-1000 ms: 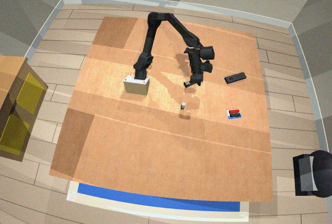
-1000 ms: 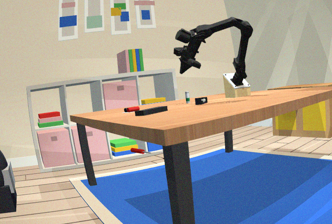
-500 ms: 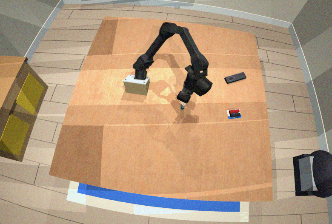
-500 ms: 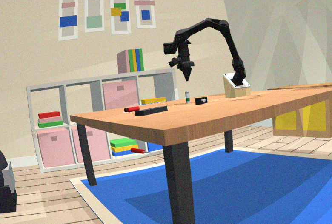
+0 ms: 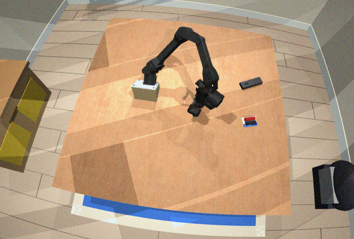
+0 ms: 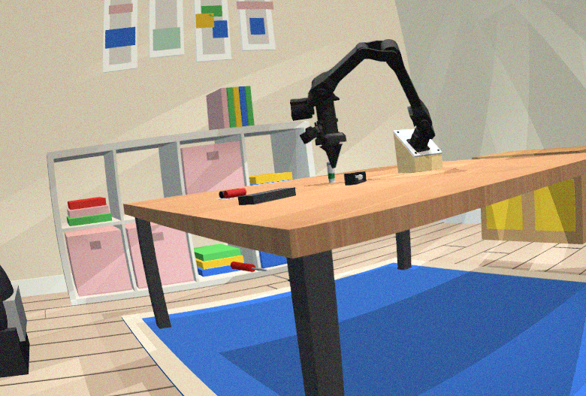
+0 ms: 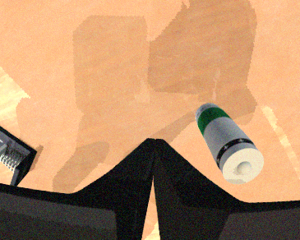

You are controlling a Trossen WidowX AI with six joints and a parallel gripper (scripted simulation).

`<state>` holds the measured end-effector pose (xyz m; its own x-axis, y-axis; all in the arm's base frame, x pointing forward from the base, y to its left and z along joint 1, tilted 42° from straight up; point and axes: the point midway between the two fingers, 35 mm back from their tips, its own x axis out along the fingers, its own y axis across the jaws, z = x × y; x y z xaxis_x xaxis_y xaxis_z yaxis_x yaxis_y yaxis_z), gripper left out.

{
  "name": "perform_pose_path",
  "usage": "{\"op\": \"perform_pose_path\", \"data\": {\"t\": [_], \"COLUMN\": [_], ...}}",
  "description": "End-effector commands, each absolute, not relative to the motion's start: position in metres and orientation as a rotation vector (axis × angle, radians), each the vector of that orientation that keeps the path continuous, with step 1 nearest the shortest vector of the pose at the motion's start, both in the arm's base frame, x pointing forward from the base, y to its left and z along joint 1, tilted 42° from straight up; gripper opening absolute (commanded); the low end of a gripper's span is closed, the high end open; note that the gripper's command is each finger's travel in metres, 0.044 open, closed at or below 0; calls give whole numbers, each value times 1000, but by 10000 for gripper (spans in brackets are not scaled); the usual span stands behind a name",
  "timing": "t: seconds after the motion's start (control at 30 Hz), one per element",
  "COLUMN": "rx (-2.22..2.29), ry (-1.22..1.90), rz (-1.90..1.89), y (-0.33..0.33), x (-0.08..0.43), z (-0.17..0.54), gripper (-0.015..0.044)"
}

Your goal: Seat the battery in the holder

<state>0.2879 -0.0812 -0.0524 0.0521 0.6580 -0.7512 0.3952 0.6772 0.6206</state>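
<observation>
The battery point(image 6: 330, 172) point(image 7: 225, 133) stands upright on the table, white and grey with a green band low down. In the wrist view its pale upper end shows a small round bump. In the top view it is almost wholly hidden under the fingers. My gripper point(image 6: 334, 166) point(image 7: 154, 146) points down and is shut, with nothing between the fingertips. It is low, close beside the battery's upper part; contact cannot be told. The black holder point(image 6: 350, 179) point(image 7: 25, 166) lies on the table, with its coil spring point(image 7: 10, 160) in sight at the wrist view's left. The arm hides it in the top view.
A dark remote-like block point(image 5: 250, 82) point(image 6: 267, 196) lies on the table. Near it, a red cylinder point(image 5: 249, 118) point(image 6: 236, 192) and a black one point(image 5: 250, 123) lie on a small white and blue card. The arm's base stands on a pale block point(image 5: 145, 93) point(image 6: 419, 164).
</observation>
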Motion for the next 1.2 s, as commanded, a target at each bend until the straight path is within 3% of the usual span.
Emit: {"op": "perform_pose_path", "data": {"t": [0.0,1.17], "rx": [899,896], "ry": [1554,1554], "rz": [241,237], "y": [-79,-118], "x": [289,267], "z": [-57,-92], "gripper": [0,0]}}
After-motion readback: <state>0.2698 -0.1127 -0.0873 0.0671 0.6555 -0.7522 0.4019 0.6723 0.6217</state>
